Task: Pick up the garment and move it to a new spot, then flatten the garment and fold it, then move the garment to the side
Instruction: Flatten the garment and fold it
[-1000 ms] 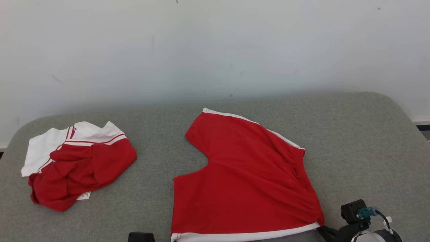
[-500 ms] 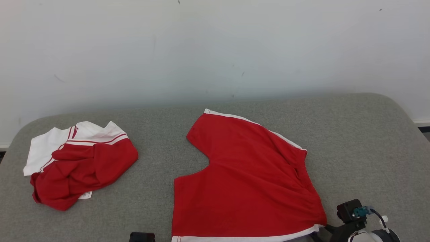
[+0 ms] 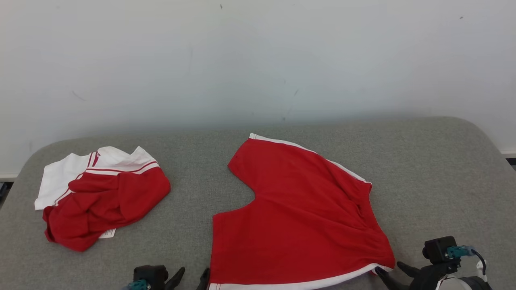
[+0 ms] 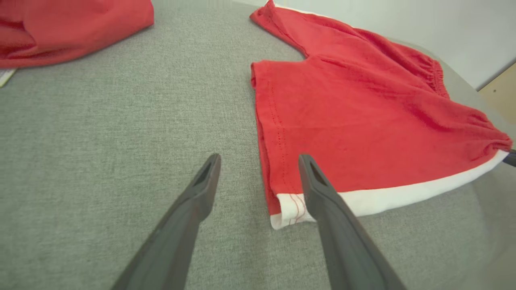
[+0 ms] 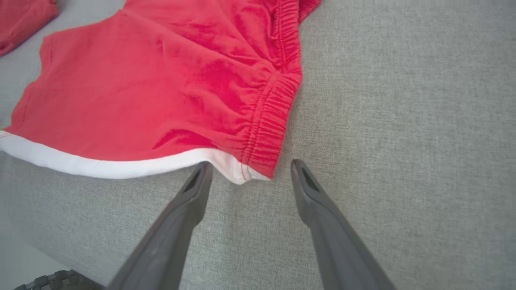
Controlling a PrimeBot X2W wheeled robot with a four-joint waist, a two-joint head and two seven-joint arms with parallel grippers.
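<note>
Red shorts with white side stripes lie spread flat on the grey padded table. My left gripper stands open at the shorts' near left corner, its right finger over the white hem and its left finger on bare table. My right gripper is open at the near right corner, where the elastic waistband meets the white stripe. That corner sits between the fingertips.
A second red and white garment lies crumpled at the table's left side, with a small label showing. A white wall stands right behind the table. Bare grey table lies to the right of the shorts.
The head camera has tilted, shifting the picture. My right gripper has let go of the shorts' corner and stands open. My left gripper has come up into view, open, at the left corner.
</note>
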